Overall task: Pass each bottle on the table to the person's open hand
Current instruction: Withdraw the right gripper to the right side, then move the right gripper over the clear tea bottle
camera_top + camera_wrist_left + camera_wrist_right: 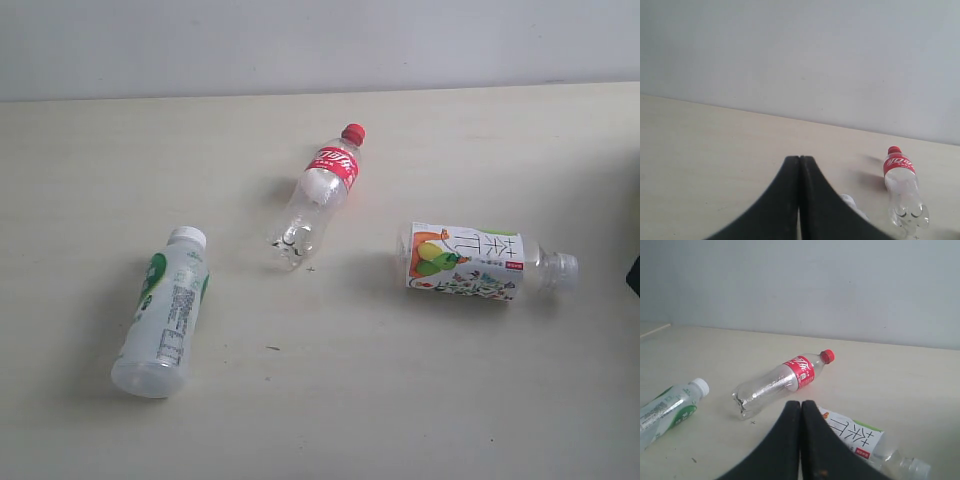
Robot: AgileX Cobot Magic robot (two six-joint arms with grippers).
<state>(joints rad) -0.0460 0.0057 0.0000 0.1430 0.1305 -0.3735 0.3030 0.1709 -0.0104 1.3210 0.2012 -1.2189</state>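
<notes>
Three bottles lie on their sides on the pale table point(90, 160). A white-green bottle point(163, 310) with a white cap is at the left. A clear bottle with red label and cap point(318, 195) lies in the middle. A clear bottle with a fruit-picture label point(480, 262) is at the right. My left gripper point(799, 159) is shut and empty above bare tabletop, with the red-label bottle point(902, 185) off to one side. My right gripper point(801, 403) is shut and empty, its fingers partly covering the fruit-label bottle point(860, 437); beyond it lie the red-label bottle point(782, 382) and the white-green bottle point(670, 407). The person's open hand is out of view.
A grey wall point(320, 45) rises behind the table's far edge. A small dark shape point(634, 275) cuts in at the right border of the exterior view. Bare tabletop lies between the bottles and along the front.
</notes>
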